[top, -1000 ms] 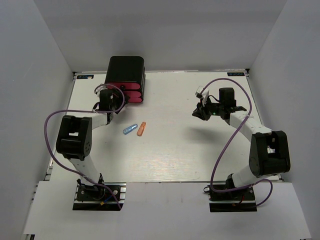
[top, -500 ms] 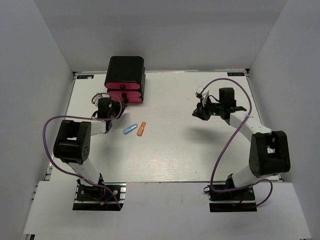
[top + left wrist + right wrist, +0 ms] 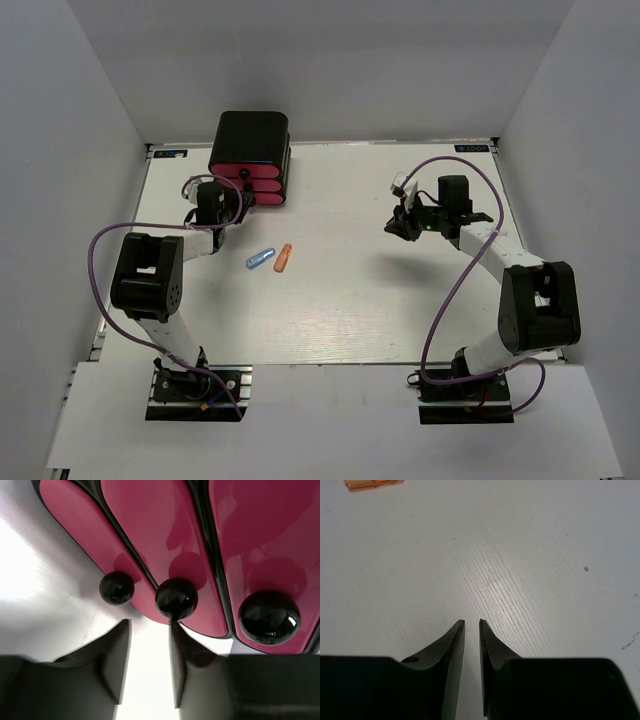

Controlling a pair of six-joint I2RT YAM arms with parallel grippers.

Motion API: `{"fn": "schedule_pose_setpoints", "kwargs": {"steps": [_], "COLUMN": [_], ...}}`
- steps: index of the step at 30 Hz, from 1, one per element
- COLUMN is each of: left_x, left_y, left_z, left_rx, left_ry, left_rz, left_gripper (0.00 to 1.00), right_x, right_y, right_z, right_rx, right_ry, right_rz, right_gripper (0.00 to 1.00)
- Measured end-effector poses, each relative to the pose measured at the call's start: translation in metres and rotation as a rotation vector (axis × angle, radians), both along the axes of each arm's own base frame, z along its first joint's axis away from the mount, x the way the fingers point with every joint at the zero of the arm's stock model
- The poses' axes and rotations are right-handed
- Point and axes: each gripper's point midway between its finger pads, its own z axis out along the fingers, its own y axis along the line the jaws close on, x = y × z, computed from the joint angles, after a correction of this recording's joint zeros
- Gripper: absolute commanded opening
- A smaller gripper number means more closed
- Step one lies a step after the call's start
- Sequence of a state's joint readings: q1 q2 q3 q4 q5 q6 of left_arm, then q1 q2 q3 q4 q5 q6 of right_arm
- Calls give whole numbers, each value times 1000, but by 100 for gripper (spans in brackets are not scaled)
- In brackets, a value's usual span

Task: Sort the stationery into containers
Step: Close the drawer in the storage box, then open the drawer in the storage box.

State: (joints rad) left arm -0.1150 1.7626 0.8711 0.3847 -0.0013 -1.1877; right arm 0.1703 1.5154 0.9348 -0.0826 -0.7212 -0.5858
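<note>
Holds the left pincer [image 3: 149,626] spread just short of the middle small black round knob [image 3: 176,598] on the glossy pink drawers [image 3: 150,530]; sits off-centre, so could close beside it and slip. Shows only from above the stubby light-blue piece [image 3: 260,258] and stubby orange piece [image 3: 284,258] loose on the white counter [image 3: 400,300]; finds the right pincer [image 3: 471,622] nearly pressed together, empty

White table [image 3: 400,320], grey walls [image 3: 70,150] around, a dark speck [image 3: 586,569], perhaps dirt.

A glossy black rounded cabinet [image 3: 250,135] stands at the far edge of the worktop [image 3: 400,310], toward its far-left corner. It holds three stacked pink drawers [image 3: 247,176], each with a round black knob [image 3: 176,598]. Left of centre, a light blue piece [image 3: 260,258] and an orange piece [image 3: 284,258] lie flat, just beside each other
</note>
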Motion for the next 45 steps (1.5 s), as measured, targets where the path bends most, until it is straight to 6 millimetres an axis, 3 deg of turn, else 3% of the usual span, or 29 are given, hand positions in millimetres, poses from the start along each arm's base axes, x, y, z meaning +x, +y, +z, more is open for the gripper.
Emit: {"fn": "schedule_pose_setpoints", "kwargs": {"steps": [3,12,16,23,37,45], "left_x": [0,-9,-9,-12,3,7], "left_y": [0,2,2,2,1,4], "left_z": [-1,-14,-20,-49,-38,-47], "left_rx": [-6,39,56,66,40,38], "left_ry": [4,39,47,108,25,30], "left_rz": [4,-16,-25,-32,-14,8], "left_gripper": [28,24,41,50,52,52], "right_x": [0,-1,-1,-3,-4,-5], "right_y": [0,0,0,-1,-3,-3], "right_z": [0,-1,-1,-3,-5,-7], "right_rx": [-1,-2,-4,-12,-20,-23], "right_ry": [0,4,5,9,12,22], "right_rz": [1,1,3,8,5,5], "right_gripper": [25,25,25,25,25,25]}}
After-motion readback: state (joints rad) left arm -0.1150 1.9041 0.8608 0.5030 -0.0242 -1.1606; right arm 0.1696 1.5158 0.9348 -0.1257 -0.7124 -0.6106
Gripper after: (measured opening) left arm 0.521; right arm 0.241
